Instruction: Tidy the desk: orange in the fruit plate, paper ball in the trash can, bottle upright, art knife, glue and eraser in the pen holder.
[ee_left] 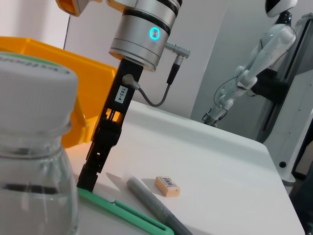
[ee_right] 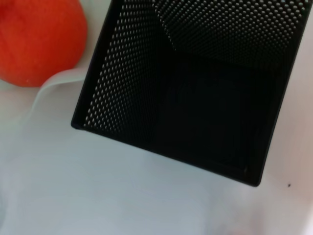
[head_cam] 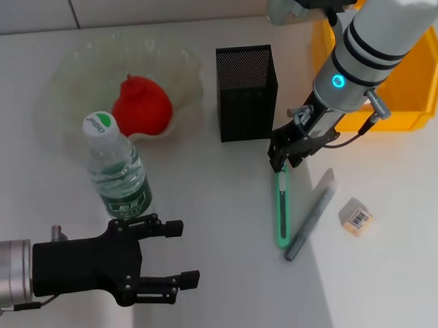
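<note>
I have the right pincer [head_cam: 283, 155] down at the knife's [head_cam: 281, 208] far end mid-table, just beside the holder [head_cam: 247, 93]; I cannot tell whether it is pinching. A grip that near the tip could let the knife swing or slip on lifting. The left pincer [head_cam: 165, 255] idles spread near the front edge beside the upright bottle [head_cam: 116, 169].

Bright, even light on a white desk, with soft shadows.

We see pale glare across the desk [head_cam: 210, 282] and faint shadows under the pen holder [head_cam: 247, 93] and the art knife [head_cam: 281, 208]. In the left wrist view the water bottle [ee_left: 34, 161] looms close and blurred. In the right wrist view the orange [ee_right: 39, 39] looks soft, and the near desk is hazy.
</note>
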